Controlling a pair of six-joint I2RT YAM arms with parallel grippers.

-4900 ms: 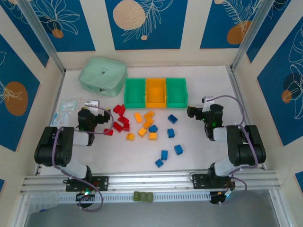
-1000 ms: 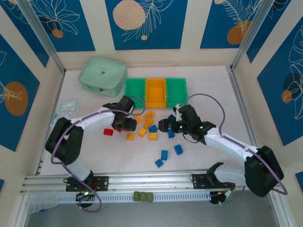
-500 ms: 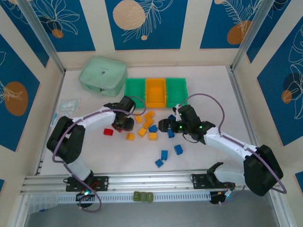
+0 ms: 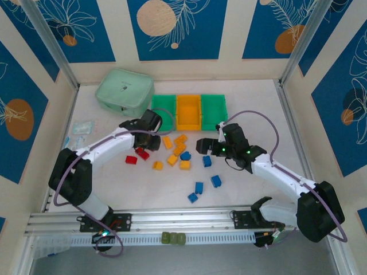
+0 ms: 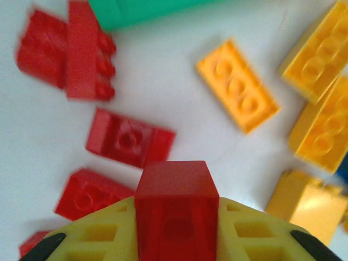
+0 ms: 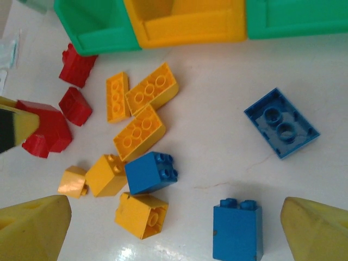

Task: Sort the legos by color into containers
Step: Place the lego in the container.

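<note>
My left gripper (image 4: 148,136) is shut on a red lego (image 5: 176,206), pinched between its yellow pads (image 5: 103,234) just in front of the left green container (image 4: 163,110). The same red lego (image 6: 46,128) shows at the left edge of the right wrist view. More red legos (image 5: 129,138) lie on the table below it, with orange-yellow ones (image 4: 175,152) in the middle. An orange container (image 4: 188,112) and a second green one (image 4: 214,110) complete the row. My right gripper (image 4: 202,144) hangs open over blue legos (image 6: 236,231), holding nothing.
A pale mint pouch (image 4: 124,91) lies at the back left, beside the containers. Clear plastic packets (image 4: 83,126) sit near the left wall. More blue legos (image 4: 216,181) are scattered toward the near edge. The table's right side is bare.
My left gripper has closed on a red lego and carried it up and back toward the containers. My right gripper has shifted slightly right and back, still open.
</note>
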